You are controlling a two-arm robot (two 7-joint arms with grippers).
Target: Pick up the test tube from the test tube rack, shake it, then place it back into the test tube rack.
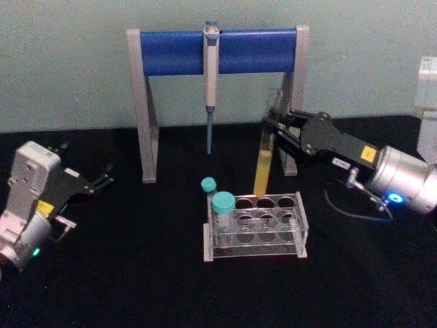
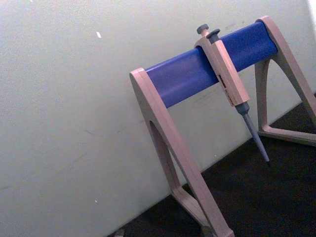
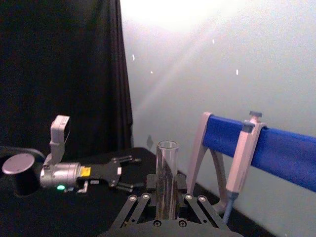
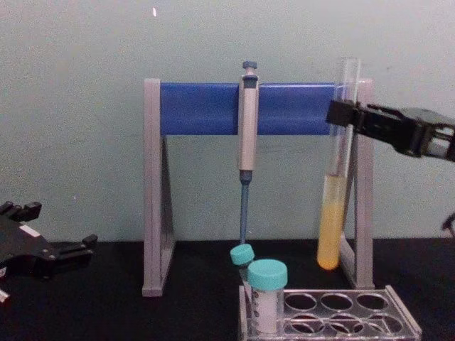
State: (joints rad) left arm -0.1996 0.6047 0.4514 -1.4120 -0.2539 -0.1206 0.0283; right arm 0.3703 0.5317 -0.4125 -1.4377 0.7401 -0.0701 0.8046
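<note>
Soft, even light falls on the pipette stand (image 1: pixel 218 51). It is bright on the pale wall (image 1: pixel 68 68) behind the stand and swallowed by the black table (image 1: pixel 136 287) below. Shadows beside the stand's legs are faint and soft-edged. In the right wrist view a broad glare washes the wall high above the stand, with pale streaks fanning down from it, while the dark curtain (image 3: pixel 59 59) far off to its side stays unlit. Small glints sit on the test tube (image 4: pixel 330 227) and the test tube rack (image 1: pixel 254 254) in front of the stand. A green lamp (image 1: pixel 35 253) glows to its left and a blue lamp (image 1: pixel 396 199) to its right.
</note>
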